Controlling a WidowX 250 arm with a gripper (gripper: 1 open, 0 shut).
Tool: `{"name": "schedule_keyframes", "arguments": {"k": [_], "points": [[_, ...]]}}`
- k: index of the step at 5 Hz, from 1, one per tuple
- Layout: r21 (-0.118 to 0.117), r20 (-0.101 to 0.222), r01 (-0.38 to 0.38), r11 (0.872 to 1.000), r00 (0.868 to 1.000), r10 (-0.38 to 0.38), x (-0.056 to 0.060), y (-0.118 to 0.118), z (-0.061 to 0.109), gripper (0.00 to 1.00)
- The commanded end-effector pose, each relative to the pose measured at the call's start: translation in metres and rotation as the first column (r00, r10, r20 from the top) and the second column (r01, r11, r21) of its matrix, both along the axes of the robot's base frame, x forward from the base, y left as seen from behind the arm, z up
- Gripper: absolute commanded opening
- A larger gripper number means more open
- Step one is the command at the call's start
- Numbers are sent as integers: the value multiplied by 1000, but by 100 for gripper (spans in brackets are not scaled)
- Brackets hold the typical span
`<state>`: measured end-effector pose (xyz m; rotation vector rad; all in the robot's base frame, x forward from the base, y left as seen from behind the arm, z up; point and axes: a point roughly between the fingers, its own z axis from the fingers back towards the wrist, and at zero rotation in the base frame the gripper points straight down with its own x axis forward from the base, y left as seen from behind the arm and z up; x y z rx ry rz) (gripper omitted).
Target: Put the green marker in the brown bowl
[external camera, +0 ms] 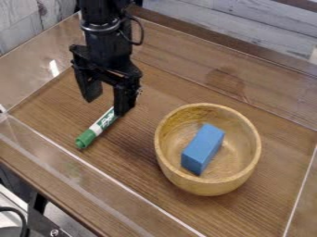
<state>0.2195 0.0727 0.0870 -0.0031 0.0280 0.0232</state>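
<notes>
- The gripper [107,93] points down with its fingers spread wide and nothing between them, right over the upper end of the green marker [96,128].
- The marker lies flat on the wooden table [223,74], slanted, left of the brown bowl [209,148] and apart from it.
- A blue block [203,149] lies inside the bowl.
- White lettering runs along the marker's barrel, too small to read.
- Clear plastic walls [31,153] fence the table; bare wood lies between marker and bowl.
</notes>
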Motion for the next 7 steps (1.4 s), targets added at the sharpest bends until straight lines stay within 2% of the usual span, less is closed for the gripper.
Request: {"name": "schedule_keyframes", "arguments": {"k": [1, 4, 7], "points": [[14, 39, 5, 1000, 999, -5, 2, 4, 7, 100], [-5, 19, 32, 999, 999, -31, -3, 9, -10, 100], [-35, 23, 52, 998, 998, -51, -7, 17, -27, 100]]}}
